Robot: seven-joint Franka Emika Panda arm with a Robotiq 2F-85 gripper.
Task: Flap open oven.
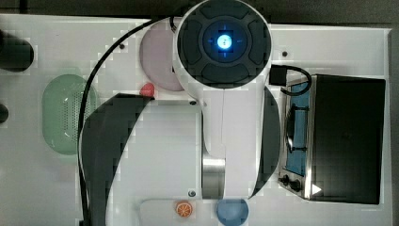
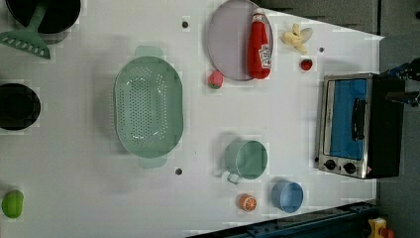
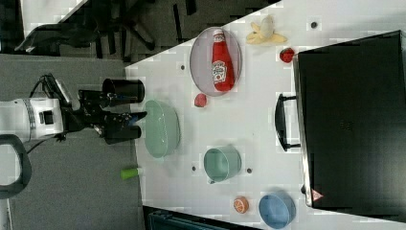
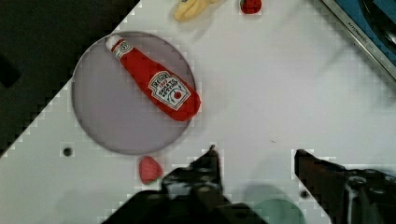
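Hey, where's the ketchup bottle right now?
The ketchup bottle lies on the lilac plate near the top of the left view, between the banana and the green colander.

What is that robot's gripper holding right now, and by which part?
Nothing. The gripper is open and empty above the white table, and the oven door handle is untouched.
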